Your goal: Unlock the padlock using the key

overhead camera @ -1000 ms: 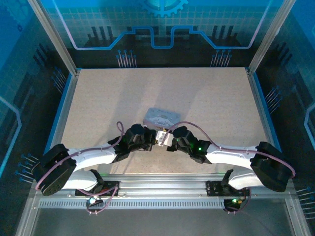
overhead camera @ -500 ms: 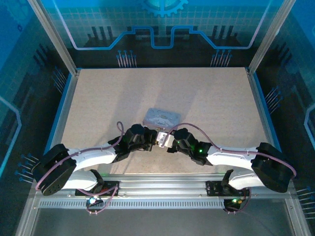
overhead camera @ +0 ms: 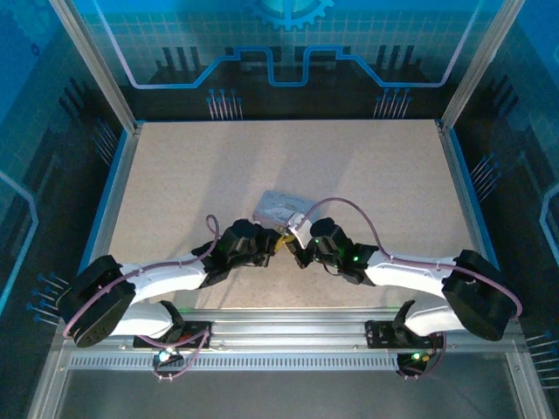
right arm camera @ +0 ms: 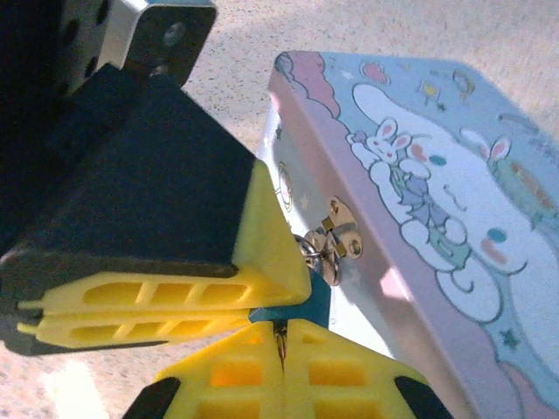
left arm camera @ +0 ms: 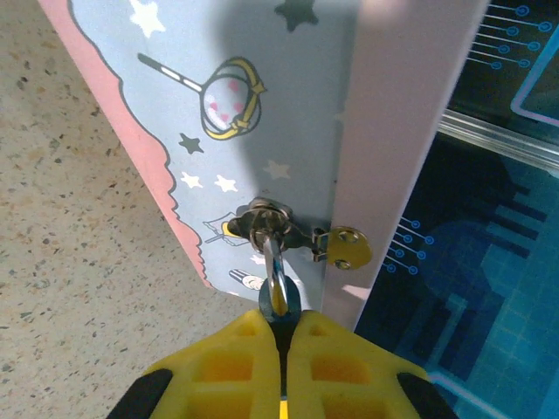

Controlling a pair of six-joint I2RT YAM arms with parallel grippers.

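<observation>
No letters, numbers or brand names can be read anywhere, neither on the lavender-blue tin nor on the padlock hanging at its clasp. The tin carries pictures only. Its lid shows a white long-eared cartoon rabbit with smaller bunnies beside it. Its side wall shows pale and dark stars, a wand and a crown-like ring. On the far wall beyond the bench, top centre, a blue gear emblem stands above circuit-like lines.

The tiny padlock, with a dark bluish body and thin silvery shackle, is threaded through the tin's clasp, its body pinched in the left hand.
</observation>
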